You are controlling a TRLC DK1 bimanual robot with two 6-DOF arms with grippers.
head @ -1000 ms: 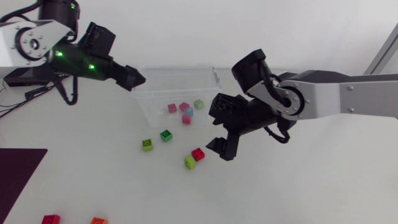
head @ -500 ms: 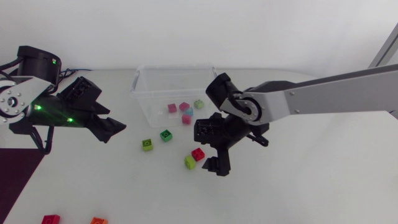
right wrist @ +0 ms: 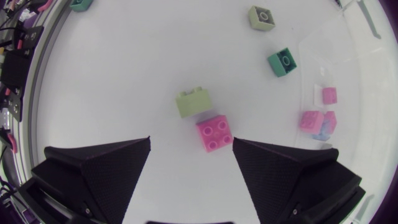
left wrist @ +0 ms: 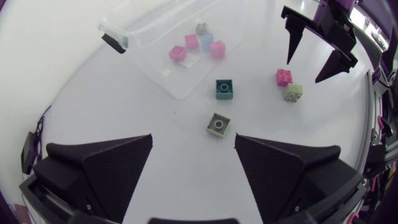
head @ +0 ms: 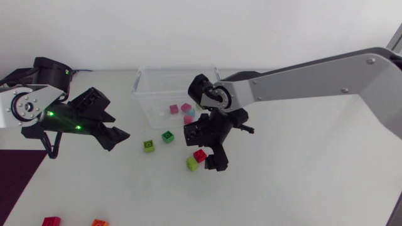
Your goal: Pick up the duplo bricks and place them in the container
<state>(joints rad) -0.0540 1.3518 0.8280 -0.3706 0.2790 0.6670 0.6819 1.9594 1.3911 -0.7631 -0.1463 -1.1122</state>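
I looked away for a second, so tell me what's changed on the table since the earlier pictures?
The left hand pulled back from the container and came down short of the green brick, open. The right hand came down to hang open above the red brick and lime brick. Nothing was gripped; bricks and container stayed put.

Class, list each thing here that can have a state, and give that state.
Left gripper, open and empty.
Right gripper, open, nothing held.
Container, lidless, holding pink bricks.
Red brick, loose on table, ahead of right gripper.
Lime brick, loose on table beside red brick.
Green brick, loose on table.
Yellow-green brick, loose on table.
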